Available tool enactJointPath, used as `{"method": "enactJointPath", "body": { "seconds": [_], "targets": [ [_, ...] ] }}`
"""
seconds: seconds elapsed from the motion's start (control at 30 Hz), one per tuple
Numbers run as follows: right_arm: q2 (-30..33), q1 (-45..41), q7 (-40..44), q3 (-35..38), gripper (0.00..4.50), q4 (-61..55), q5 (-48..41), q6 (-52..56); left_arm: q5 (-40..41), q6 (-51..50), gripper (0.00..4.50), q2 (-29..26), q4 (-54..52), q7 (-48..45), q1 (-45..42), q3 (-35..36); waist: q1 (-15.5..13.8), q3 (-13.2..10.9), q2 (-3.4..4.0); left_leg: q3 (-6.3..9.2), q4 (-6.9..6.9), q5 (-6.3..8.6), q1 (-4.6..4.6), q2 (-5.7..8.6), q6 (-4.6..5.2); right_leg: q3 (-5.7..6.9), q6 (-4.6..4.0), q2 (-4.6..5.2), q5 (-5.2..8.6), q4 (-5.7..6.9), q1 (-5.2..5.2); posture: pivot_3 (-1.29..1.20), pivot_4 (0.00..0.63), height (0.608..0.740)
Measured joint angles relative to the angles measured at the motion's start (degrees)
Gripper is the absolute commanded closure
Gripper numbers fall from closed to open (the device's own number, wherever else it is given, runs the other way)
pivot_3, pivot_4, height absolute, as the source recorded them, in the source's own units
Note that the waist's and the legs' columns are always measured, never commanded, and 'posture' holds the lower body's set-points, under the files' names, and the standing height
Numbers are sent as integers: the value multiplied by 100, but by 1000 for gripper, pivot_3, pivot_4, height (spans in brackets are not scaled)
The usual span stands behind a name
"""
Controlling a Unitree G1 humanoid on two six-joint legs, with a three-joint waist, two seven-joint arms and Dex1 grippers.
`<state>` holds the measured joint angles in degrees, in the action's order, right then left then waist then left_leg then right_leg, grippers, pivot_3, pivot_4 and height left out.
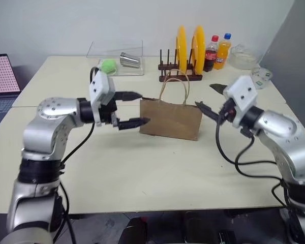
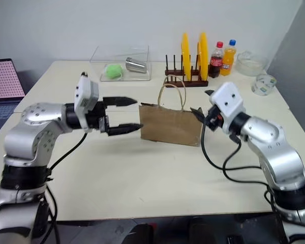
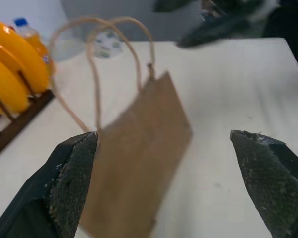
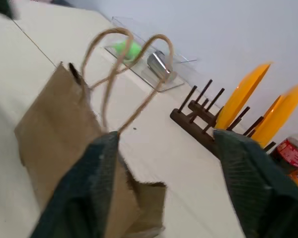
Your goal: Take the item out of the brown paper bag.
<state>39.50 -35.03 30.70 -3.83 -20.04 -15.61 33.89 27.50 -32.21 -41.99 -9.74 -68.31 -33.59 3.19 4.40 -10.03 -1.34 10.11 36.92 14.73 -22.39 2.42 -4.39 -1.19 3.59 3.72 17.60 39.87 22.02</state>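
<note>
Nearest you are the two arms; between them, out on the tabletop [image 1: 142, 168], the brown paper bag [image 1: 171, 120] stands upright, its two cord handles [image 1: 175, 86] looping above the mouth.

Your left pincer [image 1: 133, 109] sits just beside the bag's left edge, jaws spread wide, one finger high and one low near the bag's corner, holding nothing. Your right pincer [image 1: 209, 99] is at the bag's right edge; its lower finger [image 1: 206, 110] looks to be at or touching the paper near the top corner, and in its wrist view the jaws stand apart with the bag's corner by the near finger. I cannot tell whether it has any grip on the paper. Whatever is inside the bag is hidden.

Behind the bag is the wooden plate rack [image 1: 180, 76] with two yellow plates [image 1: 189, 49], then two drink bottles [image 1: 216, 52], a glass bowl [image 1: 242, 57] and a clear tray [image 1: 117, 56] holding a green ball [image 1: 108, 65] and a metal cup [image 1: 130, 60].

What to watch, in my judgement:
- The bag is light and creased; a push from one side alone will likely slide or tip it, possibly back into the rack.
- Closing on the paper wall and not the mouth would crush the opening shut.
- A finger could snag a cord handle and drag the bag along.
</note>
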Motion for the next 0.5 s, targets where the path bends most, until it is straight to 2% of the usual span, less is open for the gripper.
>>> {"method": "enactJointPath", "body": {
  "seconds": [0.17,0.2,0.37,0.5],
  "targets": [
    [-29,-933,498,-642,4245,1539,688,-664,152,-76,0,-65,-559,140,272,10,2,0,0,-6,-2,0,0,1,0,-4,0,0,0,-3,3,0,150,740],
    [-78,-1118,597,-780,4379,1930,851,-849,165,-76,0,-71,-598,151,335,15,8,0,0,-9,-3,0,0,1,0,-6,0,0,0,-2,3,0,150,740],
    [-417,-2008,1284,-1472,4379,3907,1573,-1752,179,-83,0,-40,-664,270,425,-21,33,-1,0,-24,-6,-1,0,-2,-1,-19,-2,0,-2,1,15,0,150,740],
    [-520,-1942,1985,-1707,4379,3963,1651,-1995,177,-65,0,-166,-665,165,449,-73,37,-2,3,-26,-6,-11,-15,-1,-20,-22,-2,0,-2,-2,29,0,150,740]
  ]
}}
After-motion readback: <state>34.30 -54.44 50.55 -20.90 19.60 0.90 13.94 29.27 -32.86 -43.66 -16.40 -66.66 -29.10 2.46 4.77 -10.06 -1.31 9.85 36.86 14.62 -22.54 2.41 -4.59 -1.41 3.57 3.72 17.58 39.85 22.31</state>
